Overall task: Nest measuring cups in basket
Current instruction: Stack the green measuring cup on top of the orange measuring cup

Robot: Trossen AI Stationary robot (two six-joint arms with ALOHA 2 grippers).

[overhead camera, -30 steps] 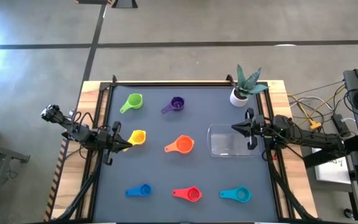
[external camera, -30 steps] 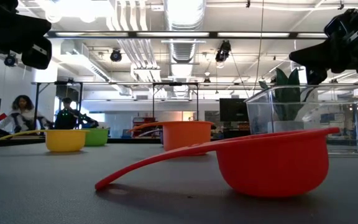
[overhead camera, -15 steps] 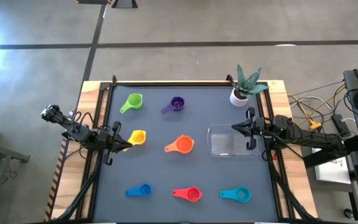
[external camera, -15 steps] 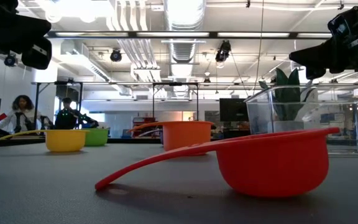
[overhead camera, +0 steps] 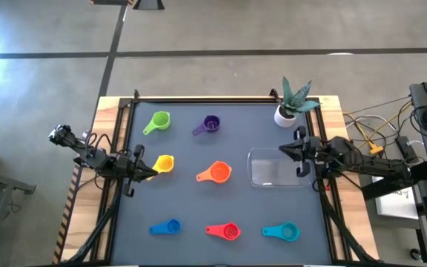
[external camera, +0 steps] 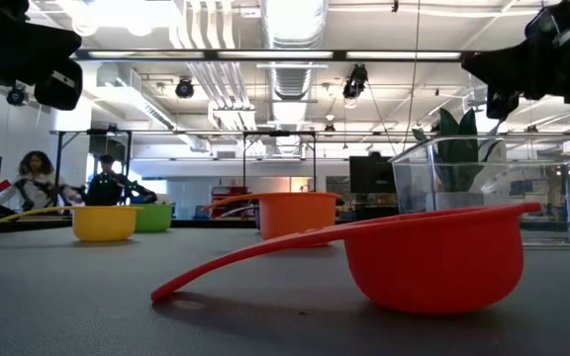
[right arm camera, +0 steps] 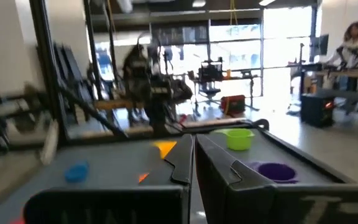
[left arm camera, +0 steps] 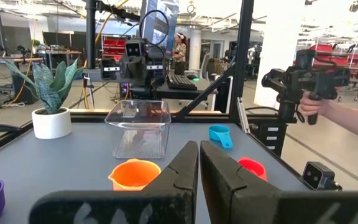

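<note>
Seven measuring cups [overhead camera: 214, 173] lay scattered singly on the mat, none in the one clear basket [overhead camera: 276, 167]. The left gripper [overhead camera: 151, 167], clenched empty, hung high above the mat. The right gripper [overhead camera: 283, 151], clenched empty, hovered over the basket's edge, a potted plant [overhead camera: 293, 102] nearby.
</note>
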